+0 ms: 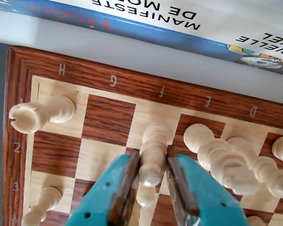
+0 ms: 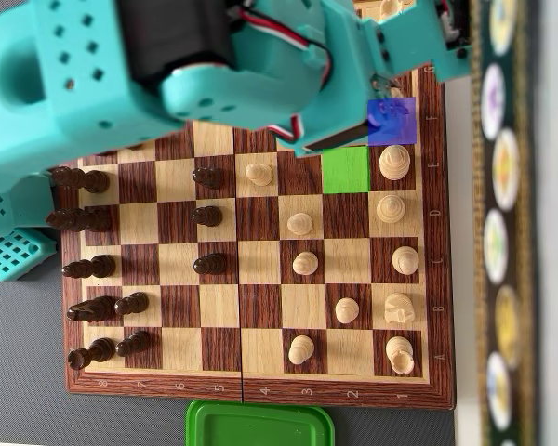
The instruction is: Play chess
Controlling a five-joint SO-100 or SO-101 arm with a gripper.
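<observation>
In the wrist view my gripper (image 1: 152, 175) is shut on a white bishop-like piece (image 1: 154, 141), its brown pads (image 1: 127, 181) pressing both sides just below the round top. The piece's base stands at the F-file back-rank square of the wooden chessboard (image 1: 132, 82). A white pawn (image 1: 146, 195) shows below it between the jaws. In the overhead view the teal arm (image 2: 214, 65) hides the gripper and the held piece. A blue square (image 2: 391, 121) and a green square (image 2: 345, 170) are marked on the chessboard (image 2: 260, 388) next to the arm.
A white rook (image 1: 37, 115) stands on H1 and two tall white pieces (image 1: 217, 155) crowd the gripper's right. Black pieces (image 2: 98, 218) line the board's left in the overhead view. A green lid (image 2: 260, 426) lies below the board and books (image 1: 179, 23) border it.
</observation>
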